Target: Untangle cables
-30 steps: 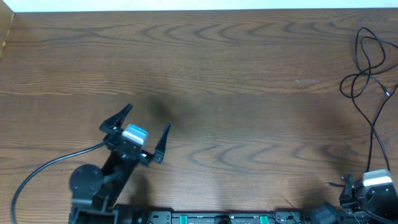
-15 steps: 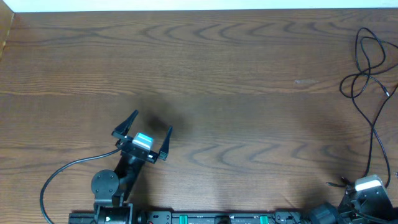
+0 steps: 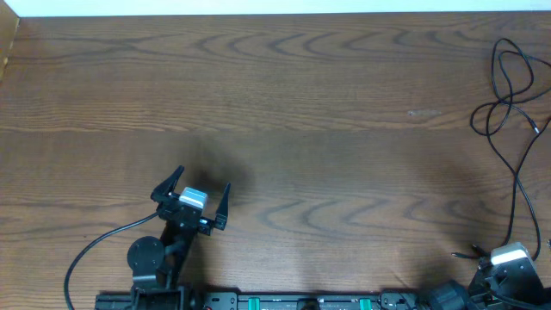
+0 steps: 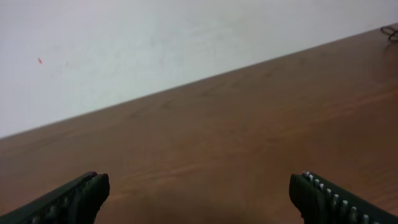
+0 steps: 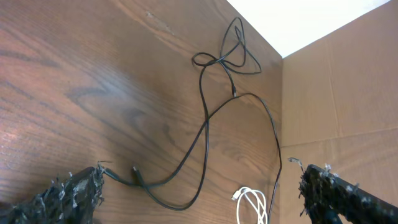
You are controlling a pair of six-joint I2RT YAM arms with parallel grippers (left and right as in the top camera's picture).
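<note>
Thin black cables [image 3: 508,103] lie looped and crossed at the table's far right edge. In the right wrist view the black cables [image 5: 208,118] run from a knot of loops down to plug ends near my fingers. A coiled white cable [image 5: 254,205] lies beside them by the cardboard wall. My right gripper [image 5: 202,193] is open, low over the cable ends, holding nothing; overhead it [image 3: 504,267] sits at the bottom right corner. My left gripper [image 3: 191,194] is open and empty at the lower left, far from the cables; its view [image 4: 199,193] shows bare table between the fingers.
A cardboard wall [image 5: 336,93] stands along the table's right side. A white wall [image 4: 155,43] rises beyond the far edge. The left arm's thick black lead [image 3: 95,245] curves over the table at lower left.
My left gripper has drawn back toward the front edge and turned slightly, still open. My right gripper dropped a little lower at the bottom right. The cables have not moved.
</note>
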